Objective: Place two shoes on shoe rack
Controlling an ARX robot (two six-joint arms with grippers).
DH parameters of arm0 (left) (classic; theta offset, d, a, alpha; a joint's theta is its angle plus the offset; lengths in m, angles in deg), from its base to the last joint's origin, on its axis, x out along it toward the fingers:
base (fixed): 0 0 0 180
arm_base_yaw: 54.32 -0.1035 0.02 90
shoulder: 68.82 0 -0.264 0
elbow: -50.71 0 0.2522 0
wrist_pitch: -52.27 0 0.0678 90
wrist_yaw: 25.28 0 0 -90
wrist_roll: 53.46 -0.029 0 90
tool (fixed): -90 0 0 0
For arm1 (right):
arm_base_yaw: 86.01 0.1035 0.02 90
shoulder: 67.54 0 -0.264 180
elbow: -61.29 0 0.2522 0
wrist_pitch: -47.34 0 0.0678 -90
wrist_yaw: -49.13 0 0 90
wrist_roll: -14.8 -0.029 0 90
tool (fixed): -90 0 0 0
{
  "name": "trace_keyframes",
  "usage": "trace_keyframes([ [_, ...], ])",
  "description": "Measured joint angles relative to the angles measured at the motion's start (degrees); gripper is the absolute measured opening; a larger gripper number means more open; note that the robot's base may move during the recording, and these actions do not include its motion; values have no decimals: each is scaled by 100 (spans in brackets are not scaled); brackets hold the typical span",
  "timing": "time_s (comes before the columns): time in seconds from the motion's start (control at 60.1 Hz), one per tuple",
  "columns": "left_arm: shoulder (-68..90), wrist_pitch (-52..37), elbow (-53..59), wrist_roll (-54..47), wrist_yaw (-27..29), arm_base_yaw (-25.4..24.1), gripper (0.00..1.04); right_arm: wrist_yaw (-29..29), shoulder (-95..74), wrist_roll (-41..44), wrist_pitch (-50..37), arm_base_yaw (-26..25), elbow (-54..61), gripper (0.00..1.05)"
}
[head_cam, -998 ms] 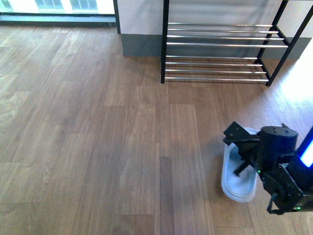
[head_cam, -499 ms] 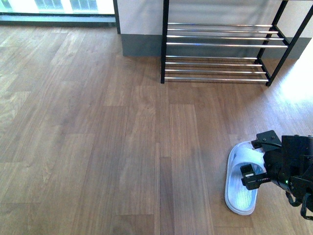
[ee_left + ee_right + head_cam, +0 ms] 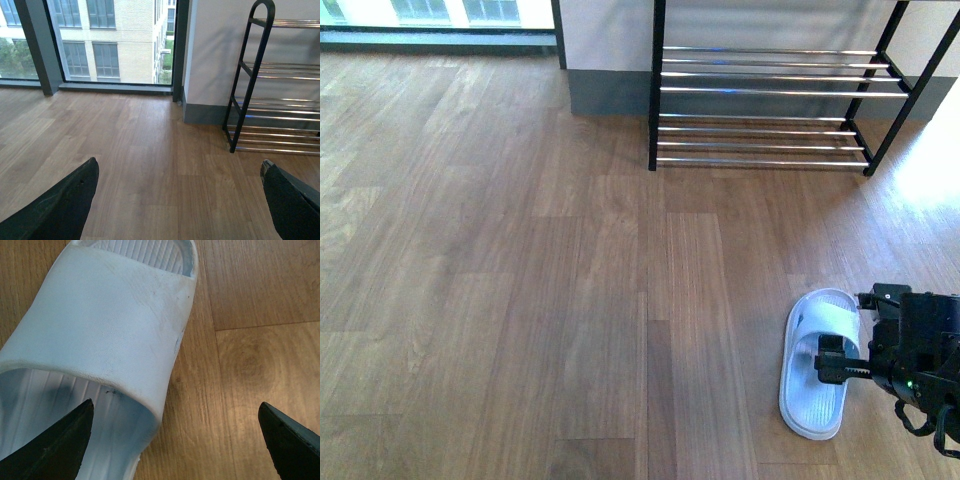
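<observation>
Right gripper is still over the pale blue sandal, partly covering it. Its jaws are spread astride the strap's edge, pinching nothing. The sandal lies on the floor, well apart from the shoe rack; the grasp looks imminent.

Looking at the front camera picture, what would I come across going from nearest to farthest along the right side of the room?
pale blue slide sandal → wooden floor → shoe rack → grey skirting board

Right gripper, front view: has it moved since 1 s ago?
Yes. The black right gripper has drawn back from the black-framed chrome-rod shoe rack, toward the camera and rightward.
</observation>
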Motion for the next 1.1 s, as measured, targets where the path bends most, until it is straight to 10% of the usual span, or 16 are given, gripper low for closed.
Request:
trace_keyframes([
  [0.499, 0, 0, 0, 0, 0, 0, 95, -400, 66, -704, 35, 127, 37, 1],
  [1.098, 2, 0, 0, 0, 0, 0, 95, -782, 2503, -378, -553, -490, 1805, 1],
])
